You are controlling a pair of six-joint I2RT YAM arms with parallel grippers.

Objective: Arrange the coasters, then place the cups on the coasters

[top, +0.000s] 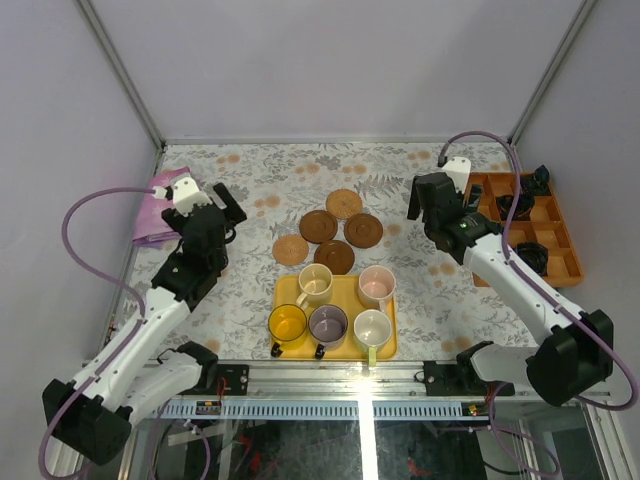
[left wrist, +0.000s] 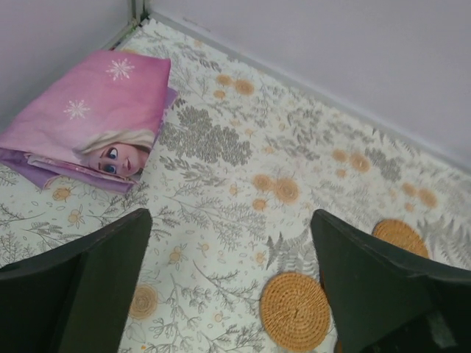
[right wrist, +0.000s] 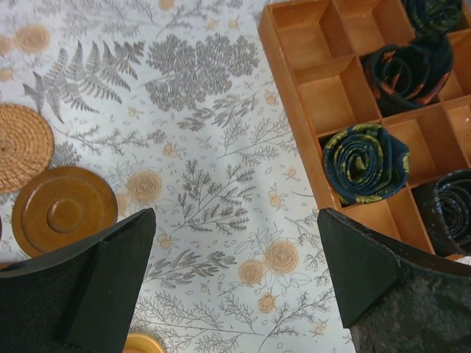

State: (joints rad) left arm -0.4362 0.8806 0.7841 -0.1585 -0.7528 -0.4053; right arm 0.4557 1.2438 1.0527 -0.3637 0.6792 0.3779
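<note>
**At mid-table: coasters bunched, cups on the tray, both grippers gaping empty**

Clock directions follow the top view, 12 o'clock at the far wall. A folded pink cloth with a cartoon face [top: 160, 205] lies at 9 o'clock, just past the left gripper [top: 233, 210]. An orange compartment box [top: 552, 236] holding rolled dark fabric [right wrist: 364, 162] sits at 3 o'clock, beside the right gripper [top: 418, 208]. Floral tablecloth [top: 250, 170] shows between each gripper and the discs.

Two pale woven round coasters [top: 291, 249] and three dark brown round wooden coasters [top: 334, 257] lie flat in a tight bunch whose long axis runs 8 to 2 o'clock. At its 6 o'clock, on a flat yellow rectangular tray [top: 345, 297], stand the cream cup [top: 315, 284] and pink cup [top: 376, 287] behind. In front are the yellow cup [top: 287, 323], purple-grey cup [top: 328, 324] and pale green-white cup [top: 372, 328], handles toward 6 o'clock.

The bunch lies at 3 o'clock of the left gripper and 9 o'clock of the right, touching neither. Both grippers' jaws stand wide apart, nothing between them.
</note>
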